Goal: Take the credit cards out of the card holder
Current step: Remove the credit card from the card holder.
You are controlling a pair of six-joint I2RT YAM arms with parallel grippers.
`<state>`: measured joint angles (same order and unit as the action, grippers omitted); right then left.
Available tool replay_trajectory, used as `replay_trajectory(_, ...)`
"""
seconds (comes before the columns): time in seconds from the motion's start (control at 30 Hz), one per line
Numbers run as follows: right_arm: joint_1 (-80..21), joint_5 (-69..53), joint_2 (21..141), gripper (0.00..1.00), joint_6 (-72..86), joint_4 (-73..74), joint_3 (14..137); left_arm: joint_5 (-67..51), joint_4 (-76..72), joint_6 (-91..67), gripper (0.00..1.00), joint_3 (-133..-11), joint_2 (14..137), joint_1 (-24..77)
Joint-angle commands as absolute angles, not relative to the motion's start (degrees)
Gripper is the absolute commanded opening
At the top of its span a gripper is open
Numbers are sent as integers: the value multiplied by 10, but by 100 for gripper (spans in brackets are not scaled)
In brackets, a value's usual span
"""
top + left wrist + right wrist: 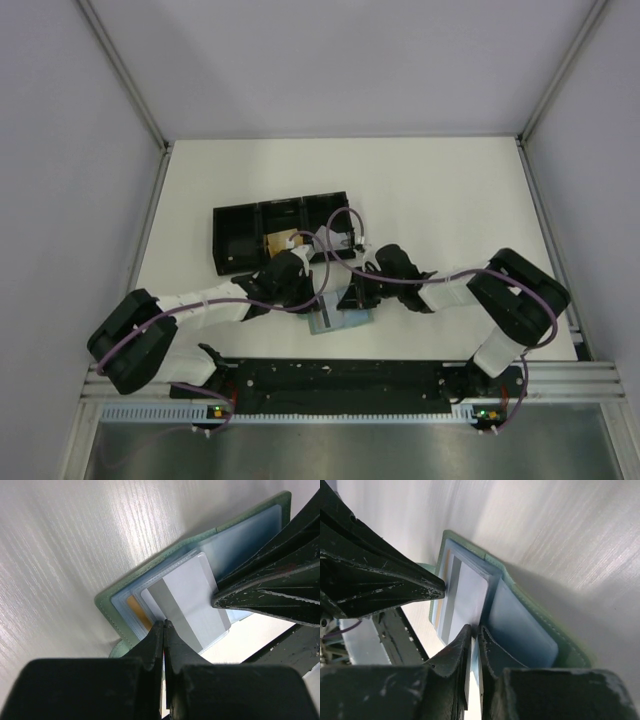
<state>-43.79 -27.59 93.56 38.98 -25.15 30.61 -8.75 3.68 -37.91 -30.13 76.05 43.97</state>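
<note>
My left hand [164,626] is closed tight, the fingertips meeting right at the near edge of a silvery card [187,600] with a grey stripe; whether they have actually pinched that edge I cannot tell. The card lies skewed, sticking partway out of the clear sleeves of the card holder [107,606]. The holder lies open on the tabletop [60,555] between my two hands, close to my side of it. An orange card [138,611] peeps out of a sleeve beneath the silvery one. My right hand [474,632] is set on the opposite side, its jaws narrowed to a slit at the silvery card's other edge, by the holder's fold; I cannot tell if it grips anything. The black tray [240,232] sits farther back, apart from the holder
</note>
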Motion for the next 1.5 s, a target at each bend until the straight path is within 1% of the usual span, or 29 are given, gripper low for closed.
replay_trajectory(0.0,-428,-341,945,3,420,-356,299,-70,54,-367,0,-287,779,442)
replay_trajectory(0.03,-427,-346,946,0,420,-360,298,-70,54,-367,0,-287,780,442)
replay_trajectory(0.23,-412,-356,954,0,426,-379,286,-65,63,-365,0,-290,781,442)
replay_trajectory(0.4,-380,-369,954,0,428,-374,270,-61,69,-365,0,-289,778,442)
replay_trajectory(0.57,-374,-376,960,0,424,-363,272,-58,71,-366,0,-289,772,442)
replay_trajectory(0.7,-375,-388,965,0,434,-379,274,-67,69,-368,0,-288,752,442)
replay_trajectory(0.83,-375,-384,967,0,426,-362,279,-72,62,-377,0,-289,714,442)
replay_trajectory(0.9,-374,-390,968,7,429,-365,279,-75,59,-382,0,-291,694,442)
replay_trajectory(0.93,-375,-391,969,8,432,-371,278,-79,53,-385,0,-291,685,442)
replay_trajectory(1.1,-376,-389,970,10,432,-369,281,-111,21,-398,1,-296,670,443)
replay_trajectory(1.33,-375,-389,972,11,431,-369,282,-115,22,-394,0,-307,728,443)
replay_trajectory(1.4,-375,-388,972,16,432,-367,282,-109,27,-393,0,-300,732,443)
replay_trajectory(1.47,-376,-387,972,23,430,-360,285,-98,37,-391,0,-298,730,443)
